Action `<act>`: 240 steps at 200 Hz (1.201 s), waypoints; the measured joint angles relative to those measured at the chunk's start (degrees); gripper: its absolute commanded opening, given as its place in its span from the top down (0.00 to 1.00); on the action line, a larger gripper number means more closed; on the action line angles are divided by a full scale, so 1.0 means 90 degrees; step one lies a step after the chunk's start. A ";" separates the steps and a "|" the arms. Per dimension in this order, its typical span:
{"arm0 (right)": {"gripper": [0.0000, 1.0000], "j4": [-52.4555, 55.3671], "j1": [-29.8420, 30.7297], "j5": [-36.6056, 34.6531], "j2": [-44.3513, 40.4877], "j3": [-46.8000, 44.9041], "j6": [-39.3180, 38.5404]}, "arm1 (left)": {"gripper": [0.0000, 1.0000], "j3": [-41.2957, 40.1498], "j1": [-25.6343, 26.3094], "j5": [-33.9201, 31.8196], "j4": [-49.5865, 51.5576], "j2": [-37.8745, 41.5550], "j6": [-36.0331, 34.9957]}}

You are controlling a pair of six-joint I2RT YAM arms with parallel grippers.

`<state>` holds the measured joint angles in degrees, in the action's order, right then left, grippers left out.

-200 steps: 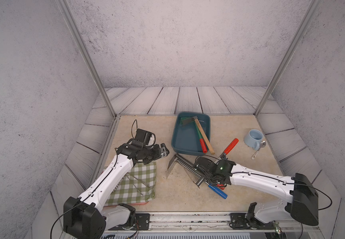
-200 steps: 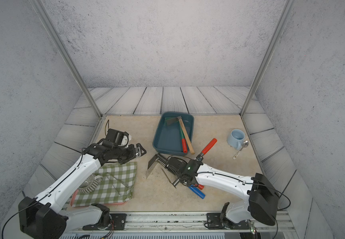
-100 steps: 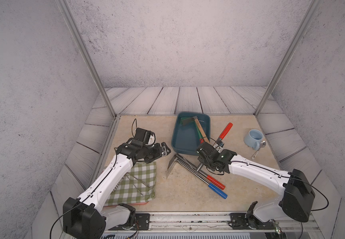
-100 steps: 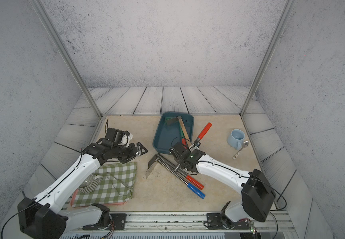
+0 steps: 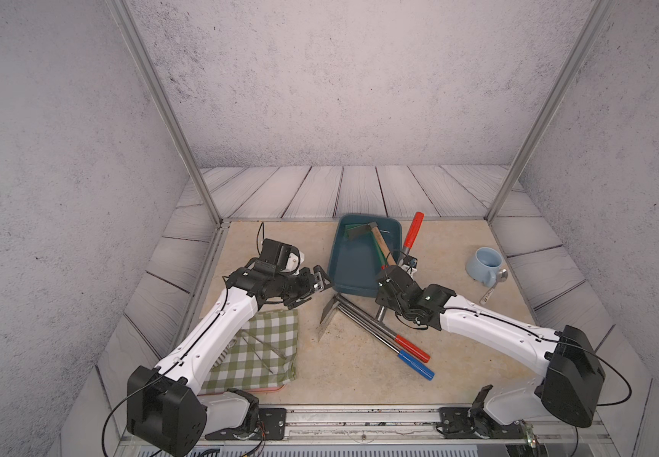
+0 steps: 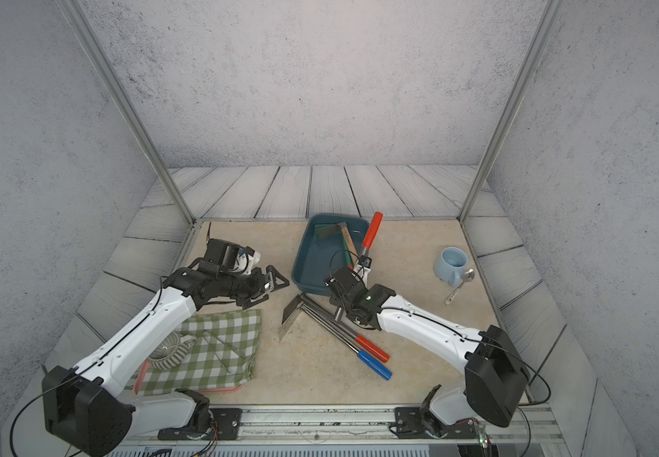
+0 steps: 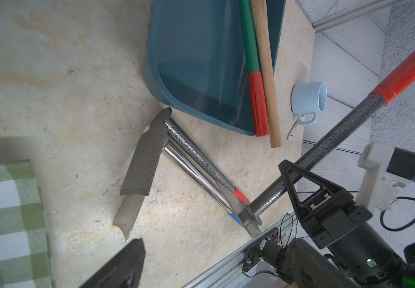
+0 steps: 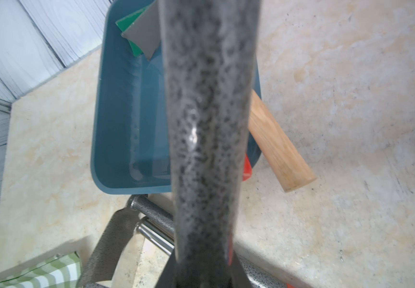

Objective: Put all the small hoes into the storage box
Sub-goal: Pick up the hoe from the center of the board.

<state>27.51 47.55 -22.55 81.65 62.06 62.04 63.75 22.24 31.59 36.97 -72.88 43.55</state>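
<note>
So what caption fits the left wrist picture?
Right gripper holds the speckled grey, red-handled small hoe beside the dark teal storage box.

Readable text: none in any view
Spoon handle (image 5: 488, 294): small dark marks along it, possibly lettering, too small to make out in both top views
Place: just beside the light blue mug (image 5: 478, 271), toward the robot's right of it

storage box (image 5: 351, 269): glossy plastic. small hoe (image 7: 331, 136): shaft speckled metal, grip matt red. cloth (image 5: 268, 348): woven check. surface (image 5: 339, 376): matt, mottled.
</note>
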 measured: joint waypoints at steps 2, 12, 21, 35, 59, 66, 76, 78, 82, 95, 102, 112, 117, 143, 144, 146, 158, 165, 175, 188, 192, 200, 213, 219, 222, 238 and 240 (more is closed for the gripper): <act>0.94 -0.0005 -0.0022 0.0039 0.0000 0.0010 0.0000 | 0.05 0.0000 0.0000 0.0005 -0.0012 0.0000 0.0017; 0.94 -0.0041 -0.0138 0.0243 0.0000 0.0039 0.0007 | 0.05 0.0000 0.0000 0.0058 -0.0068 0.0000 0.0063; 0.94 -0.0039 -0.0228 0.0398 0.0000 0.0051 0.0007 | 0.05 -0.0005 0.0000 0.0143 -0.0146 -0.0002 0.0148; 0.94 -0.0041 -0.0316 0.0532 0.0000 0.0051 0.0000 | 0.05 -0.0034 0.0000 0.0287 -0.0340 -0.0002 0.0308; 0.94 -0.0112 -0.0345 0.0658 0.0000 0.0051 -0.0172 | 0.05 -0.0119 0.0000 0.0471 -0.0610 -0.0027 0.0556; 0.94 -0.0131 -0.0345 0.0685 0.0000 0.0051 -0.0233 | 0.05 -0.0131 0.0000 0.0500 -0.0663 -0.0053 0.0619; 0.94 -0.0146 -0.0345 0.0709 0.0000 0.0051 -0.0287 | 0.06 -0.0131 0.0000 0.0517 -0.0680 -0.0087 0.0661; 0.94 -0.0148 -0.0342 0.0719 0.0000 0.0051 -0.0291 | 0.05 -0.0131 0.0002 0.0517 -0.0680 -0.0090 0.0668; 0.94 -0.0151 -0.0345 0.0738 0.0000 0.0051 -0.0296 | 0.06 -0.0131 0.0002 0.0515 -0.0673 -0.0100 0.0665; 0.93 -0.0148 -0.0347 0.0818 0.0000 0.0051 -0.0291 | 0.06 -0.0109 0.0005 0.0461 -0.0624 -0.0112 0.0636; 0.93 -0.0134 -0.0352 0.0852 0.0000 0.0056 -0.0279 | 0.07 -0.0078 0.0010 0.0403 -0.0576 -0.0114 0.0602; 0.94 -0.0131 -0.0367 0.0920 0.0000 0.0061 -0.0245 | 0.07 -0.0015 0.0027 0.0313 -0.0512 -0.0117 0.0527; 0.95 -0.0134 -0.0379 0.0986 0.0000 0.0066 -0.0243 | 0.07 0.0032 0.0041 0.0248 -0.0471 -0.0117 0.0461; 0.96 -0.0129 -0.0413 0.1404 0.0068 0.0187 -0.0474 | 0.06 0.0483 0.0066 -0.0180 -0.0061 -0.0153 -0.0172; 0.96 -0.0129 -0.0415 0.1426 0.0073 0.0194 -0.0486 | 0.06 0.0508 0.0066 -0.0197 -0.0036 -0.0158 -0.0192; 0.96 -0.0129 -0.0418 0.1457 0.0078 0.0206 -0.0522 | 0.06 0.0578 0.0073 -0.0233 0.0007 -0.0165 -0.0257; 0.96 -0.0148 -0.0430 0.1668 0.0083 0.0216 -0.0721 | 0.04 0.1105 0.0073 -0.0495 0.0347 -0.0308 -0.0663; 0.96 -0.0177 -0.0430 0.1809 0.0075 0.0202 -0.0874 | 0.03 0.1445 0.0073 -0.0612 0.0478 -0.0425 -0.0884; 0.96 -0.0245 -0.0437 0.2013 0.0058 0.0146 -0.1149 | 0.02 0.1904 0.0070 -0.0731 0.0619 -0.0617 -0.1190; 0.96 -0.0214 -0.0474 0.2249 0.0044 0.0107 -0.1518 | 0.02 0.2390 0.0068 -0.0777 0.0736 -0.0874 -0.1496; 0.96 -0.0192 -0.0488 0.2329 0.0041 0.0107 -0.1613 | 0.02 0.2494 0.0068 -0.0772 0.0760 -0.0940 -0.1574; 0.96 -0.0148 -0.0546 0.2523 0.0032 0.0107 -0.1885 | 0.02 0.2671 0.0068 -0.0772 0.0814 -0.1083 -0.1707; 0.96 -0.0041 -0.0670 0.2756 0.0012 0.0134 -0.2293 | 0.02 0.2871 0.0068 -0.0760 0.0884 -0.1285 -0.1841; 0.97 0.0027 -0.0721 0.2827 0.0005 0.0160 -0.2470 | 0.02 0.2963 0.0068 -0.0743 0.0913 -0.1394 -0.1868; 0.97 0.0056 -0.0738 0.2839 -0.0002 0.0172 -0.2577 | 0.02 0.3009 0.0068 -0.0733 0.0930 -0.1445 -0.1870; 0.97 0.0175 -0.0814 0.2917 -0.0032 0.0262 -0.3111 | 0.02 0.3262 0.0068 -0.0670 0.0964 -0.1724 -0.1860; 0.97 0.0180 -0.0821 0.2924 -0.0036 0.0274 -0.3169 | 0.02 0.3286 0.0068 -0.0661 0.0962 -0.1753 -0.1855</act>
<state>29.12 40.16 3.77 81.32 64.53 33.52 93.32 22.85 25.65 45.63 -88.66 26.85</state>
